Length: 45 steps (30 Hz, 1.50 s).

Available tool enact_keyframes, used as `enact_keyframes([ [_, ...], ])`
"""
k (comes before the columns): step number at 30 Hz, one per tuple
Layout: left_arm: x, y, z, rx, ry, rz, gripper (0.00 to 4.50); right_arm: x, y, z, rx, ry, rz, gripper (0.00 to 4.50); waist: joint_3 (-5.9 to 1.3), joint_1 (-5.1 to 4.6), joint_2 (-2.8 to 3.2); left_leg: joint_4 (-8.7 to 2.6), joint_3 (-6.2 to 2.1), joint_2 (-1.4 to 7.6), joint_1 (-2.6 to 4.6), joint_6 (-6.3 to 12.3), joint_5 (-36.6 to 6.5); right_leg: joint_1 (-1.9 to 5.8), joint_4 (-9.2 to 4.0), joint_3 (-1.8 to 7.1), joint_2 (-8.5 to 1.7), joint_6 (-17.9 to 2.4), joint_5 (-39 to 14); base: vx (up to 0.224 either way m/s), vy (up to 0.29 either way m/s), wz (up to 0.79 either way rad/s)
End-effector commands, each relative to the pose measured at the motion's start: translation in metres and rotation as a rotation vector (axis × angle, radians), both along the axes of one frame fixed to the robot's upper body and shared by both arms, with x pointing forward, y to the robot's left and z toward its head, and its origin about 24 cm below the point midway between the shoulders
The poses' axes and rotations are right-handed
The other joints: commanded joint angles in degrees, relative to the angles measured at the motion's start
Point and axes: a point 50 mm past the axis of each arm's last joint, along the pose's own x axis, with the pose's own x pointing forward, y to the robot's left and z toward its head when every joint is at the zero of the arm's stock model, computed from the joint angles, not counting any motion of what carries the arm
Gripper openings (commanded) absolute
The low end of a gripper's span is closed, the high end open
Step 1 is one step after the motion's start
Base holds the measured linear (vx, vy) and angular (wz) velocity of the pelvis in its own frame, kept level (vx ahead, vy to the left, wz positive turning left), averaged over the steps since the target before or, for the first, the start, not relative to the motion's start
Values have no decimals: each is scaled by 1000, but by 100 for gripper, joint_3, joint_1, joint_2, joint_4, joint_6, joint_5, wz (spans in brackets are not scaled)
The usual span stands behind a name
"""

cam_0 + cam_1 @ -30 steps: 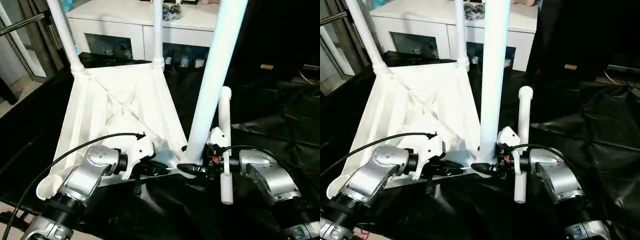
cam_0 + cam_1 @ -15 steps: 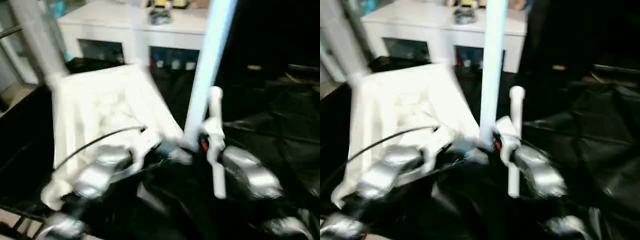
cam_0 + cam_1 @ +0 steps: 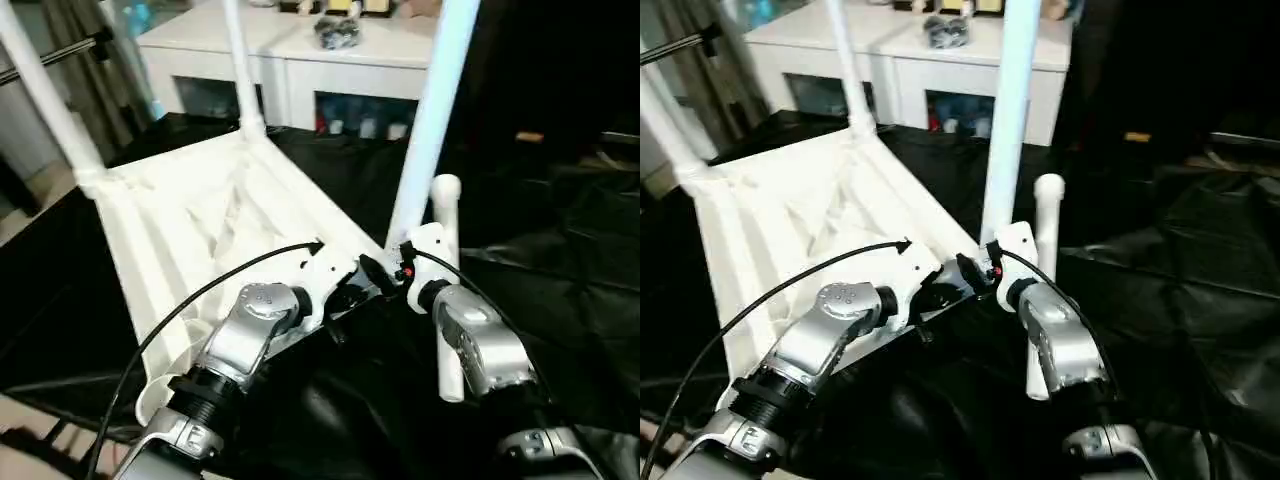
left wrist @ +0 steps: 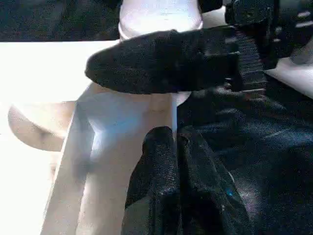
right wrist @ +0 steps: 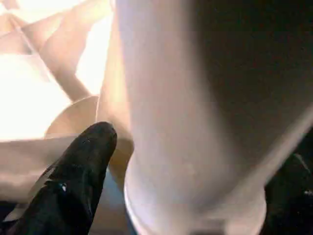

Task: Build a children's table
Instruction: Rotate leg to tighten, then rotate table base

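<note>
- A black plastic sheet covers the work surface, wrinkled and shiny, spreading out to the right.
- A white cabinet with glass doors stands at the back, with small dark items on its top.
- The children's table lies upside down on the black sheet. Its white tabletop shows its ribbed underside, tilted, with the far edge towards the cabinet.
- Three white tubular legs stand up from corner sockets: a far-left leg, a far-middle leg, and a near leg rising just in front of the two grippers.
- A fourth, loose leg lies flat beside the right forearm, just right of the near leg, in no socket.
- The robot's two silver forearms reach forward from the bottom edge and meet at the near right corner of the tabletop.
- The right gripper sits at the base of the near leg. In the right wrist view, one black finger lies on one side of the leg and the other at the far edge, so the jaws stand apart around the leg; a firm grasp cannot be confirmed.
- The left gripper has its two black fingers closed on the thin rim of the tabletop beside the corner socket.
</note>
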Motion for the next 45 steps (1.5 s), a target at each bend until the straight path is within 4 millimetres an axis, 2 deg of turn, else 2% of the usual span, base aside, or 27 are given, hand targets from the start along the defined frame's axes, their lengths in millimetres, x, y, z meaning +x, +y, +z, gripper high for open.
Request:
enact_keyframes([
  [1, 1, -11, 9, -47, -60, -16, 0, -8, -5, -2, -23, 22, 12, 394, -259, -6, -87, -406, -67, 229, 12, 237, -954, 197, -524, 314, -465, -912, -1346, 0, 0, 0],
  [2, 1, -11, 9, -47, -60, -16, 0, -8, -5, -2, -23, 22, 12, 394, -251, 23, -100, -406, -69, 232, 2, 256, -875, 198, -513, 311, -452, -889, -1218, 0, 0, 0],
  [3, 3, -10, 10, -60, -61, 3, 28, -13, -13, 3, -23, 10, 10, 398, -251, 29, -86, -404, -66, 230, 1, 255, -872, 198, -509, 313, -453, -892, -1179, 0, 0, 0],
  [4, 4, -8, 12, -78, -70, 24, 28, -21, -25, 12, -26, -12, 10, 398, -257, 75, -75, -391, -58, 242, 17, 280, -828, 196, -514, 324, -440, -843, -1040, 0, 0, 0],
  [5, 5, -7, 13, -88, -75, 40, 44, -26, -31, 17, -29, -24, 11, 400, -276, 94, -74, -385, -66, 252, 16, 304, -751, 204, -476, 330, -451, -897, -765, 0, 0, 0],
  [7, 4, -5, 13, -105, -61, 40, 58, -32, -36, 22, -37, -40, 8, 400, -306, 91, -90, -360, -87, 238, -55, 384, -461, 260, -409, 313, -452, -950, -236, 0, 0, 0],
  [8, 5, -3, 14, -100, -78, 47, 58, -35, -41, 26, -53, -49, -8, 400, -301, 70, -63, -352, -89, 221, -76, 415, -401, 258, -394, 298, -445, -1003, -80, 0, 0, 0],
  [10, 6, -2, 14, -105, -87, 53, 76, -37, -44, 28, -56, -50, -13, 400, -290, 40, -89, -347, -83, 204, -88, 453, -475, 266, -417, 293, -452, -992, -126, 0, 0, 0],
  [15, 9, 4, 22, -141, -116, 101, 106, -41, -48, 36, -44, -36, -22, 400, -274, 11, -65, -355, -83, 224, -62, 417, -645, 249, -453, 296, -445, -1038, -497, 0, 0, 0],
  [17, 14, 19, 30, -136, -175, 168, 137, -46, -55, 37, -25, 28, -63, 400, -273, 14, -54, -358, -89, 229, -48, 392, -622, 251, -438, 299, -433, -1059, -436, 0, 0, 0],
  [19, 14, 34, 37, -146, -189, 226, 143, -46, -64, 37, -40, 43, -119, 400, -269, 8, -85, -360, -87, 231, -58, 372, -595, 259, -426, 297, -433, -1074, -369, 0, 0, 0],
  [21, 9, 40, 37, -142, -164, 207, 170, -45, -70, 37, -45, 38, -163, 400, -268, 9, -72, -355, -76, 225, -49, 325, -572, 242, -419, 298, -442, -1088, -437, 0, 0, 0],
  [23, 1, 48, 36, -117, -154, 211, 185, -46, -75, 37, -48, 42, -208, 400, -266, -3, -17, -357, -75, 224, -40, 282, -573, 223, -428, 298, -425, -1052, -484, 0, 0, 0],
  [25, -1, 62, 39, -118, -176, 295, 201, -47, -77, 37, -57, 43, -215, 400, -259, -16, -7, -361, -73, 229, -43, 245, -646, 226, -430, 296, -422, -1055, -485, 0, 0, 0],
  [26, -1, 62, 39, -118, -176, 295, 201, -47, -77, 37, -57, 43, -215, 400, -258, -22, -10, -360, -71, 222, -43, 233, -664, 232, -433, 294, -417, -1065, -492, 0, 0, 0],
  [28, 2, 110, 47, -11, -284, 560, 224, -55, -71, 40, -45, 56, -143, 400, -247, -24, -40, -357, -74, 220, -53, 244, -737, 249, -438, 295, -413, -1037, -532, 0, 0, 0],
  [29, 2, 110, 47, -11, -284, 560, 224, -55, -71, 40, -45, 56, -143, 400, -247, -29, -28, -354, -83, 198, -62, 273, -725, 258, -440, 289, -399, -962, -567, 0, 0, 0],
  [31, 0, 164, 53, 201, -391, 773, 244, -59, -67, 39, -65, 73, -121, 400, -230, -75, -82, -367, -94, 183, -69, 277, -730, 257, -453, 277, -377, -830, -733, 0, 0, 0],
  [32, 0, 164, 53, 201, -391, 773, 257, -59, -67, 39, -65, 73, -121, 400, -228, -107, -45, -368, -102, 171, -73, 253, -746, 249, -460, 271, -377, -752, -896, 0, 0, 0],
  [33, -6, 194, 58, 315, -425, 880, 257, -59, -68, 37, -81, 75, -124, 400, -228, -126, -53, -367, -103, 173, -67, 237, -762, 240, -466, 269, -377, -741, -963, 0, 0, 0],
  [35, -12, 211, 61, 373, -428, 932, 270, -58, -68, 36, -83, 80, -126, 400, -225, -154, -99, -366, -97, 185, -30, 231, -757, 194, -471, 281, -376, -767, -1105, 0, 0, 0],
  [36, -17, 219, 60, 414, -414, 936, 270, -56, -68, 35, -84, 83, -132, 400, -233, -143, -74, -363, -104, 194, -23, 221, -720, 192, -444, 286, -382, -807, -1032, 0, 0, 0],
  [37, -18, 221, 60, 424, -409, 935, 289, -56, -68, 35, -85, 84, -134, 400, -226, -129, -82, -377, -111, 209, -32, 244, -636, 179, -423, 285, -386, -862, -924, 0, 0, 0],
  [38, -20, 223, 59, 439, -401, 933, 301, -55, -67, 35, -85, 85, -136, 400, -230, -120, -57, -373, -102, 215, -5, 230, -645, 154, -422, 290, -382, -908, -828, 0, 0, 0],
  [39, -25, 229, 57, 481, -380, 930, 301, -54, -67, 35, -86, 88, -137, 400, -229, -109, -79, -370, -93, 216, -2, 228, -662, 150, -424, 294, -377, -923, -780, 0, 0, 0],
  [42, -41, 243, 51, 581, -298, 942, 321, -52, -68, 35, -98, 98, -152, 400, -230, -66, -90, -381, -91, 216, -1, 169, -664, 158, -391, 299, -386, -963, -583, 0, 0, 0],
  [45, -55, 251, 42, 664, -202, 903, 343, -52, -72, 36, -103, 87, -184, 400, -220, -63, -75, -389, -95, 202, -9, 134, -736, 165, -388, 299, -388, -969, -585, 0, 0, 0],
])
